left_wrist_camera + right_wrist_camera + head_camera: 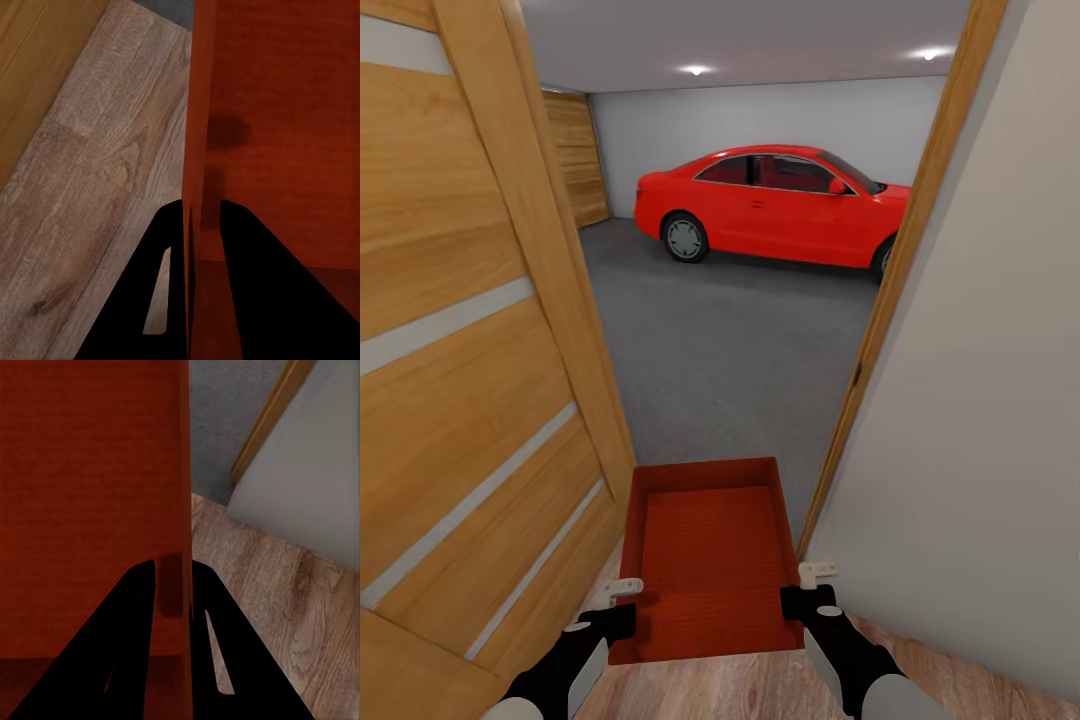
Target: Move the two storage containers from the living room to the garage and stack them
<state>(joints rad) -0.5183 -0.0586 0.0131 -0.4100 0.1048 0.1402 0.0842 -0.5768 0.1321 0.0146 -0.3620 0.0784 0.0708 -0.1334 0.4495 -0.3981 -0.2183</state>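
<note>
I hold one orange-red storage container [708,560] level in front of me, in the doorway between the wood plank floor and the garage. My left gripper [622,592] is shut on its left wall [201,150], one finger on each side. Its right wall [180,510] is pinched the same way by my right gripper [812,580]. The bin is open-topped with a ribbed bottom and nothing inside. Beyond the door lies the dark grey concrete floor [730,340] of the garage.
An open wooden door [470,380] stands close on my left. The door frame [890,290] and a pale wall [980,400] stand close on my right. A red car [775,205] is parked across the far side of the garage, with plank doors [580,160] at the back left.
</note>
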